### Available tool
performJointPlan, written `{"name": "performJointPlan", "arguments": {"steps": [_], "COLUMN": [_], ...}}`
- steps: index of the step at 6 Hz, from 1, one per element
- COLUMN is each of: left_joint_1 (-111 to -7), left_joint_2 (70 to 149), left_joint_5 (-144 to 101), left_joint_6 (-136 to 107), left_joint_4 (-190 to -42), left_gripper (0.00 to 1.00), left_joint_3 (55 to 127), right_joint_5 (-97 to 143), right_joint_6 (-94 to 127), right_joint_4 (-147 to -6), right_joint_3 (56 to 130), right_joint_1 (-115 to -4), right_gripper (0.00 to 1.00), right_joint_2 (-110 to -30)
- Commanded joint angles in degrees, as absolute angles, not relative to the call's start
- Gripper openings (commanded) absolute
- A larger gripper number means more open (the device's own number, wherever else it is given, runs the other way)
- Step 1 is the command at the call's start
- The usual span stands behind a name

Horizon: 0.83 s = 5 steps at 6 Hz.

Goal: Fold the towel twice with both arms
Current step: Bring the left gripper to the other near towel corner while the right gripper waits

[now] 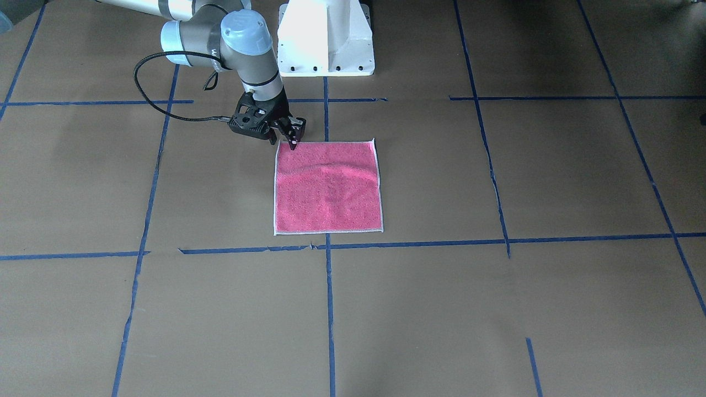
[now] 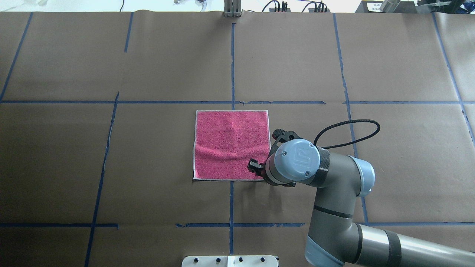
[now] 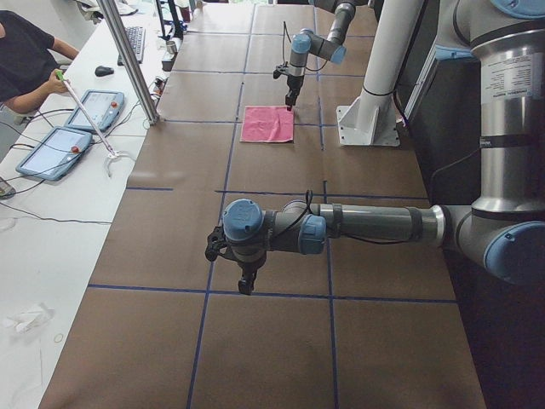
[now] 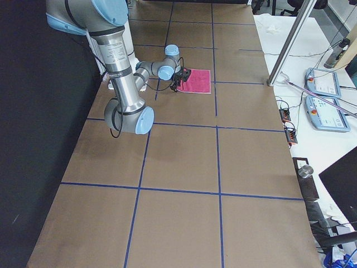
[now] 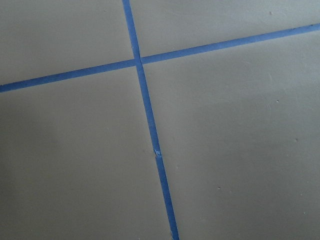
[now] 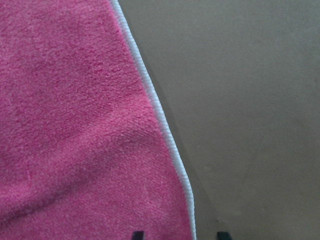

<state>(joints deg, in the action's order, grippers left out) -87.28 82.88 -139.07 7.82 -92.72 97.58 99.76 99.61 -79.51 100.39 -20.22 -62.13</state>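
Note:
The towel (image 1: pixel 328 187) lies flat on the brown table, pink face up, with pale edging; it also shows in the overhead view (image 2: pixel 231 144). My right gripper (image 1: pixel 290 136) is down at the towel's corner nearest the robot on its right side (image 2: pixel 256 167). In the right wrist view the two fingertips (image 6: pixel 138 235) stand apart on either side of the towel's white edge (image 6: pixel 160 115), so the gripper is open. My left gripper (image 3: pixel 245 285) hangs over bare table far from the towel (image 3: pixel 266 124); I cannot tell whether it is open or shut.
The white pedestal base (image 1: pixel 325 38) stands just behind the towel. Blue tape lines (image 5: pixel 147 115) cross the table. A black cable (image 2: pixel 349 129) loops off the right wrist. An operator (image 3: pixel 25 60), tablets (image 3: pixel 94 109) and a metal pole (image 3: pixel 132 60) are beyond the far table edge.

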Motion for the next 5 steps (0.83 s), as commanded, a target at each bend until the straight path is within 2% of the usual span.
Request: {"name": "performJointPlan", "arguments": {"steps": [1, 2, 5], "left_joint_1": [-87.28, -86.75, -68.79], "left_joint_2": [82.88, 83.14, 86.63], "left_joint_5": [-139.30, -140.44, -143.26], "left_joint_6": [7.82, 2.08, -42.81], "left_joint_4": [-92.72, -92.81, -116.46], "left_gripper": [1.00, 1.00, 1.00], "left_joint_3": [97.56, 98.17, 98.79], "right_joint_5": [99.67, 99.67, 99.67], "right_joint_6": [100.20, 100.28, 100.11], "right_joint_4": [-79.45, -79.45, -79.37], "right_joint_3": [100.55, 100.55, 102.65], "right_joint_1": [-20.21, -20.21, -20.48], "right_gripper": [0.14, 0.04, 0.00], "right_joint_2": [-62.05, -62.22, -62.67]}}
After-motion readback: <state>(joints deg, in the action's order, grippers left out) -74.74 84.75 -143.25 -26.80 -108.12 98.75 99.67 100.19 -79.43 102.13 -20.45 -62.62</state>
